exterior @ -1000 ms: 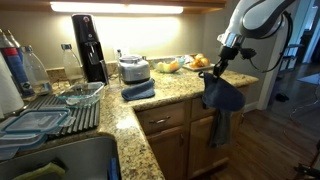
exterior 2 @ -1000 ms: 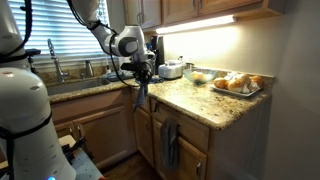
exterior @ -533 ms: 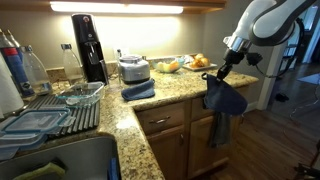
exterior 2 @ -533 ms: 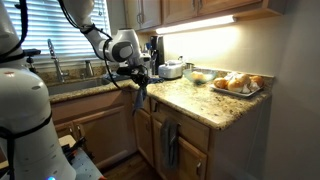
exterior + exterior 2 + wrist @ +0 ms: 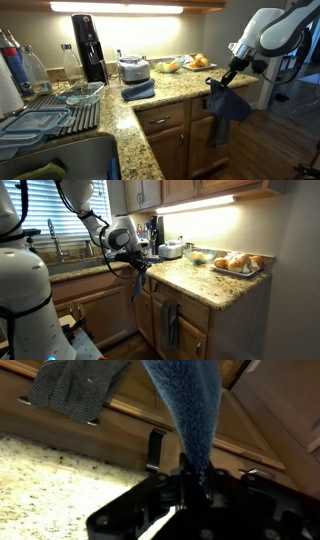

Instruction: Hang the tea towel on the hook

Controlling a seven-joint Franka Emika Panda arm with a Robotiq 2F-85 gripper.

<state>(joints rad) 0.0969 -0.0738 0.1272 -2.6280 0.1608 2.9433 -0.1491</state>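
Fingers of the gripper (image 5: 197, 478) are closed on one end of the tea towel (image 5: 188, 405), pinching the blue cloth between them. In the wrist view the cloth runs from the pinch toward 12 o'clock. A dark hook (image 5: 155, 450) on the cabinet front (image 5: 240, 445) lies just beside the cloth, at 10 o'clock from the gripper. A grey-blue towel (image 5: 75, 385) hangs farther out at 10 o'clock, and speckled countertop (image 5: 50, 485) is at 9 o'clock.

In both exterior views the gripper (image 5: 227, 80) (image 5: 138, 262) is off the counter edge, with the tea towel (image 5: 228, 102) (image 5: 137, 282) hanging limp at 6 o'clock from it. The grey-blue towel (image 5: 217, 130) (image 5: 168, 323) drapes on the cabinet below. A folded blue towel (image 5: 138, 90) rests on the countertop, well apart at 9 o'clock.
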